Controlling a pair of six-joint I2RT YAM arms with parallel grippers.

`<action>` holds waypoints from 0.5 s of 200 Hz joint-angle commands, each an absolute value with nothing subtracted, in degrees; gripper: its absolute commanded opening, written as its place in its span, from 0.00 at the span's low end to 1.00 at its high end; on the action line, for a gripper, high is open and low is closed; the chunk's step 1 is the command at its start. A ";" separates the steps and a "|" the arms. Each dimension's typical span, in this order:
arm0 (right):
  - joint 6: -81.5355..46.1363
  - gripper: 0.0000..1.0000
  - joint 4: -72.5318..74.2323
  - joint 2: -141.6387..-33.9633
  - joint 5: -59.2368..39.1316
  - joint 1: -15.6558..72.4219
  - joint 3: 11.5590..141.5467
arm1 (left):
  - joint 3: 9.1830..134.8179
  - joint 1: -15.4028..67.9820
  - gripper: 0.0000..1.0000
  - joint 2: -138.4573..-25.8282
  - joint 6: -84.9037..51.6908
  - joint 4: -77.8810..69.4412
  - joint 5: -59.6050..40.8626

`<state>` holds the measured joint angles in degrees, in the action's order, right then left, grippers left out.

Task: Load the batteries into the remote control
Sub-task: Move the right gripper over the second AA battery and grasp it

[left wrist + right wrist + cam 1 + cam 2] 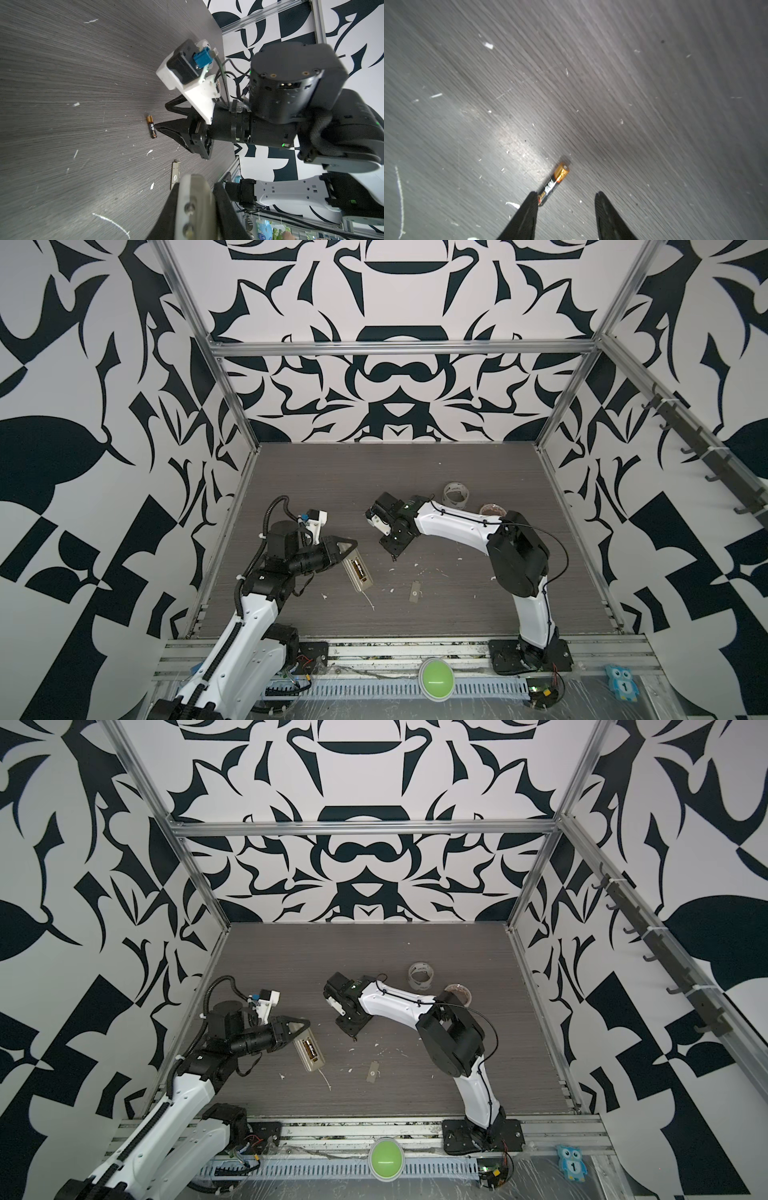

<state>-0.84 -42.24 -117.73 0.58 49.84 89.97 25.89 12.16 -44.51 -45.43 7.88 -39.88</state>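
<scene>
In both top views: remote control [358, 574] at the left of the counter [457, 622], pale back up, raised well above the surface. Bay open, with a dark gold-banded shape inside, too small to name for certain. Far end tucked under the left claw [352, 546], grip unreadable from here. Right claw [393, 554] pointing down near mid-counter, tips lost in shadow. Grey cover [372, 1072] lying apart. Brown tape roll [493, 510] half hidden behind the right arm.

Left wrist view: left claw pinching a blurred white rounded end of the remote control [193, 199], cut off by the frame edge. Beyond, battery [151, 127] lying just at the right claw's tip.

Right wrist view: right claw [565, 194] spread, holding nothing. Battery [554, 184] flat on the counter, one end touching or nearly touching one finger [527, 212].
</scene>
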 commanded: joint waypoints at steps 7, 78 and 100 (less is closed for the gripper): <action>0.21 0.48 -43.77 -117.89 -1.31 49.28 92.40 | 25.47 11.95 0.00 -44.19 -45.48 5.91 -40.16; 2.58 0.46 -45.61 -120.60 -2.96 48.92 93.99 | 25.33 11.91 0.00 -44.30 -45.74 5.71 -40.06; 3.40 0.44 -45.94 -121.00 -3.17 49.00 94.04 | 25.37 11.86 0.00 -44.29 -45.70 5.80 -40.01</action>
<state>1.78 -43.94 -121.58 -2.17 49.15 91.96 25.85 12.12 -44.53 -45.47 7.44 -39.86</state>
